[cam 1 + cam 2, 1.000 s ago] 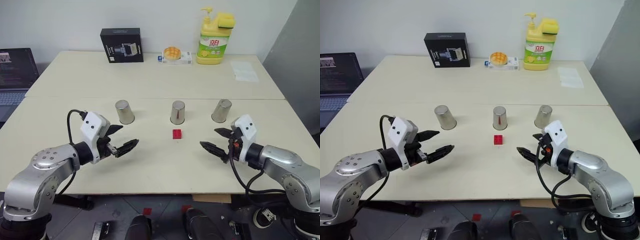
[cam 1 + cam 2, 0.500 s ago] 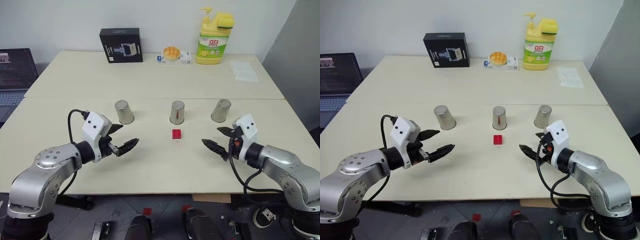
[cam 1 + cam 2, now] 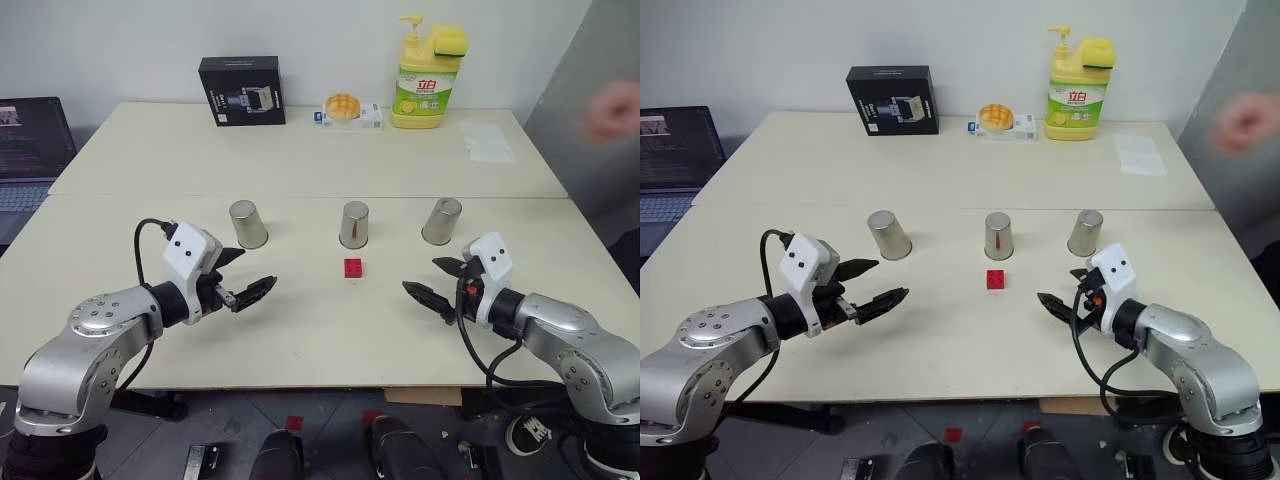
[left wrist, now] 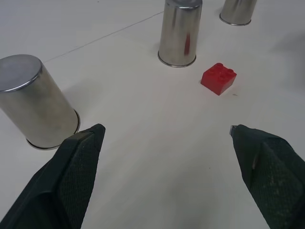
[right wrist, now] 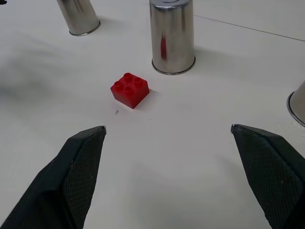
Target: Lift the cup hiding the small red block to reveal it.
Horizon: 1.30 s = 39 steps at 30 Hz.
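both arms stayed put vs 1 s ago. new: blurred hand (image 3: 612, 108) came in upper right. block (image 3: 354, 267) lay bare mid-frame, just below centre cup (image 3: 354, 224). left gripper (image 3: 243, 276) and right gripper (image 3: 436, 280) gaped open, empty. nothing hidden yet, so no lift due.

We see one change: a blurred person's hand (image 3: 613, 110) has come in at the upper right of the frame, off the table's (image 3: 300, 160) far right corner.
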Motion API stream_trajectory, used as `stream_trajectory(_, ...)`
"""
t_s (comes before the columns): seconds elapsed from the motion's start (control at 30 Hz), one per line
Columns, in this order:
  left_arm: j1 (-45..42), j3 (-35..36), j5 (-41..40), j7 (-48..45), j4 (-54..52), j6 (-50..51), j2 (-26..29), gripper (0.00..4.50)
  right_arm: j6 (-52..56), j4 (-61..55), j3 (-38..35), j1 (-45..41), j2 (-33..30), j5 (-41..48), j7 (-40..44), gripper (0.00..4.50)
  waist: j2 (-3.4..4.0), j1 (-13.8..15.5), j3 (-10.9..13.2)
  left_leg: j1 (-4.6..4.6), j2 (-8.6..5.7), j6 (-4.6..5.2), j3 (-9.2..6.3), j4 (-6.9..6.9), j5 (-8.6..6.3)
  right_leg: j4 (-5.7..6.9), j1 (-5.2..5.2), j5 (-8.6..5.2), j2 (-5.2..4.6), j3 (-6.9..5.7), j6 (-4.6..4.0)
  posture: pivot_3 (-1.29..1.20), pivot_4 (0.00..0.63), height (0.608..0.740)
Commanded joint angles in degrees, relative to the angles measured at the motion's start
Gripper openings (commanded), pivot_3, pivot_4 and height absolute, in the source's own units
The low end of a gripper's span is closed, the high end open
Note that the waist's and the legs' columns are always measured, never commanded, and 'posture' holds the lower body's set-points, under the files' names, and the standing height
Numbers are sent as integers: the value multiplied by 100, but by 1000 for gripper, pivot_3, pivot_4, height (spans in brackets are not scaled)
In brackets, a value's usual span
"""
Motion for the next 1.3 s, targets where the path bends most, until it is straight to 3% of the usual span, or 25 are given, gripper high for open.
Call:
stream_trajectory(0.03, -11, 125, 32, 25, -54, -133, 45, 4500, -125, -60, -58, -31, -21, -4, -9, 4472, 0, 0, 0, 0, 0, 0, 0, 0, 0, 0, 0, 0, 0, 0, 0, 0, 150, 740)
stream_trajectory(1.3, -11, 128, 204, -2, 119, -356, 94, 4500, -205, 80, 71, -168, 107, -77, -90, 4472, 0, 2, 0, 0, 0, 0, -1, 1, 0, 3, 1, 0, 0, 0, 1, 0, 150, 740)
